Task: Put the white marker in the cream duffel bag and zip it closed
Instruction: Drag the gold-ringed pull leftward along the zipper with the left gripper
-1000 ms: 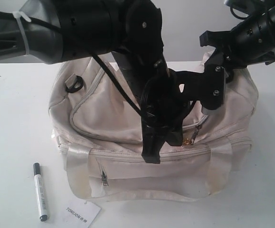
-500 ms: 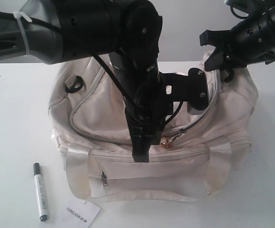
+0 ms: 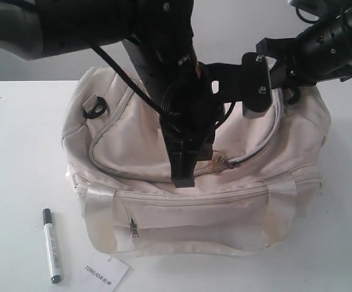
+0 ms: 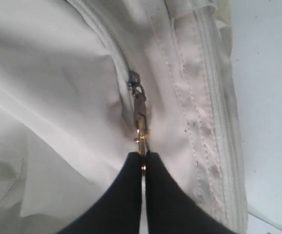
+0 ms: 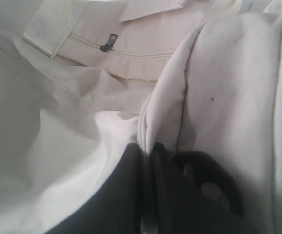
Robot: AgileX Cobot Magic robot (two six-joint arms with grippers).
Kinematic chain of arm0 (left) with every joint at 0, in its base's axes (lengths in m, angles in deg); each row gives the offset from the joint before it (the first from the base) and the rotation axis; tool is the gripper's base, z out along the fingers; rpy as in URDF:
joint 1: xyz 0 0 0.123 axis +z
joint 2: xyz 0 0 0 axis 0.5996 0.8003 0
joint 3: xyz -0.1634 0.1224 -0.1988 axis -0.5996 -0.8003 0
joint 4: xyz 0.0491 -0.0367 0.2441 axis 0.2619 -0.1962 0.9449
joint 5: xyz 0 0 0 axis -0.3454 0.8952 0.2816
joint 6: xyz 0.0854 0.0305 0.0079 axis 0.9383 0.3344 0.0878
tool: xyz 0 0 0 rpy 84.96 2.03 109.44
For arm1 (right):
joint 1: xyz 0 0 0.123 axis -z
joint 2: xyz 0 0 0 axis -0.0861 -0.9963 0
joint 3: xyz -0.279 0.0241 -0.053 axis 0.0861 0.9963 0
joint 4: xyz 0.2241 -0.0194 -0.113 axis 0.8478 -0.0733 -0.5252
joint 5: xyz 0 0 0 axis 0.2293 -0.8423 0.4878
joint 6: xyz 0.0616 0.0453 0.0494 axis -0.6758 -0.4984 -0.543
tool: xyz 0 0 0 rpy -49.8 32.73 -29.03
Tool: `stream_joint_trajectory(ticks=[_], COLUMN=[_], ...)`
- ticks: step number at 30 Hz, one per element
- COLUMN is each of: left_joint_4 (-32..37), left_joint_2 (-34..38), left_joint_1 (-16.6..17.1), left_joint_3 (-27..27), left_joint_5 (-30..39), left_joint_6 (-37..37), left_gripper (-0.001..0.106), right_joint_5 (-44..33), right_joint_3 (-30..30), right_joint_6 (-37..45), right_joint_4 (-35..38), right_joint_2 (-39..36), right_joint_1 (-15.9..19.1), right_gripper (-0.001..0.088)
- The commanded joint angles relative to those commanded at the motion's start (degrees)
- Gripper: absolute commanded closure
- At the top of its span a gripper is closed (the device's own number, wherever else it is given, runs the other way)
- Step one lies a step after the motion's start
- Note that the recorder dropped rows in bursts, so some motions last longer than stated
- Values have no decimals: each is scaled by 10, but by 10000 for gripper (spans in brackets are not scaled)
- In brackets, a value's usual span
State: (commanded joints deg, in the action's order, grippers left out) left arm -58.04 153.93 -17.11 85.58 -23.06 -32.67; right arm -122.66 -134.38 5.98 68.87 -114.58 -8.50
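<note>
Left wrist view, left gripper [image 4: 142,155] pinching the gold zipper pull [image 4: 140,127], right gripper [image 5: 148,148] clamped on the cream duffel bag [image 3: 121,146] rim, and that thin pull may slip if dragged askew, white marker [image 3: 52,245] out on the table [image 3: 17,182]

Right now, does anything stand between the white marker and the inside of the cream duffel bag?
Yes. The white marker lies on the table in front of the cream duffel bag, whose top zipper is only partly open. The left gripper is shut on the zipper pull; the right gripper pinches the bag's fabric edge.
</note>
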Motion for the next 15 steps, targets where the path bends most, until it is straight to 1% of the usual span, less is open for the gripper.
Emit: stream_joint_trajectory(ticks=[6, 15], left_joint_4=[0, 0], left_joint_2=[-24, -46], left_joint_1=[0, 0], left_joint_3=[0, 0], left_joint_5=[-33, -50], left_joint_6=[0, 0], left_gripper=[1053, 1053], right_joint_5=[3, 4], right_joint_3=[0, 0], right_joint_6=[0, 0], right_joint_4=[-2, -7], right_joint_2=[0, 0], right_joint_1=[0, 0], right_gripper=[868, 868])
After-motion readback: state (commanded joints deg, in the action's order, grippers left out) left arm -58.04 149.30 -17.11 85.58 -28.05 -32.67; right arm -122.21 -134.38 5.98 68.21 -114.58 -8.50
